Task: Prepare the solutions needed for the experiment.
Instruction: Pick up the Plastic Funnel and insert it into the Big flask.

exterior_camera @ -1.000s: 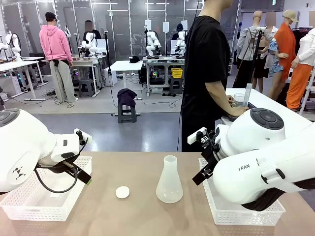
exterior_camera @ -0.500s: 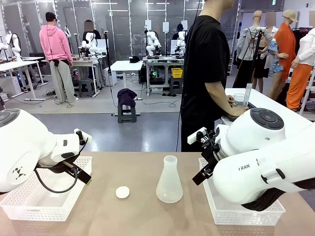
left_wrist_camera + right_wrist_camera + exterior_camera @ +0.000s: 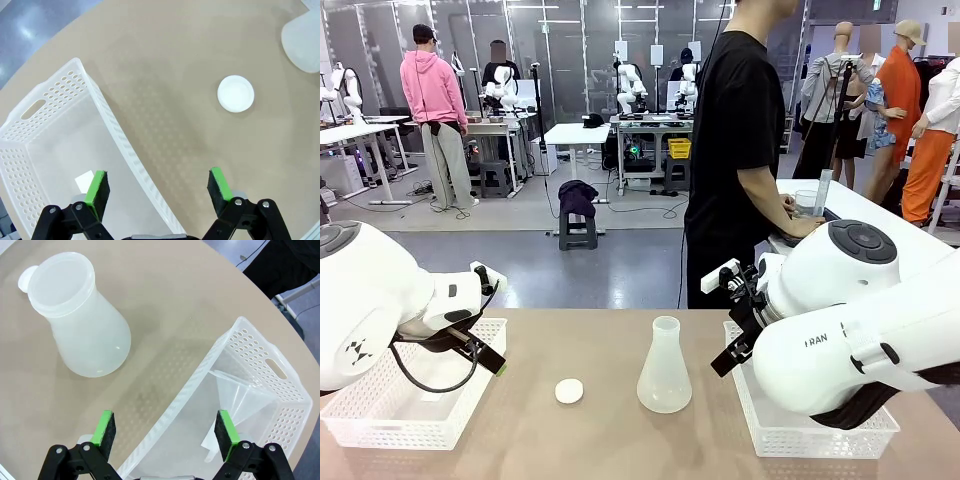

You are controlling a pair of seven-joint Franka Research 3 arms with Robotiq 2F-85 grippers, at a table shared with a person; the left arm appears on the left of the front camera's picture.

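- The left gripper [image 3: 158,186] is wide open and holds nothing. One green pad hangs over the left basket [image 3: 117,137], the other over bare table [image 3: 165,60].
- The right gripper [image 3: 167,429] is also spread wide and empty. Its jaws straddle the long flask-side wall of the right basket [image 3: 252,347].
- The flask [image 3: 664,368] stands upright mid-table between the two baskets, long axis vertical, mouth open to the ceiling.
- As for the solutions, I cannot tell whether any liquid lies in the flask. The frosted wall gives nothing sure away, even from above in the right wrist view.
- The key relation is that the flask sits just beside the right basket and ahead of the right gripper, so the right arm looks the nearer one. A sideways grasp at the neck would suit an upright flask.
- The cap [image 3: 235,93] lies flat on the table beside the flask, on the left arm's side, apart from it and ahead of the left gripper.
- A clear funnel [image 3: 240,392] lies in the right basket. Its spout is hard to trace.
- A small white piece [image 3: 85,179] in the left basket is half hidden behind a pad.
- In the front view the right arm covers much of its basket.
- The person's hand [image 3: 805,226] rests on a side table by a cylinder [image 3: 823,192]; what it holds is too small to read.
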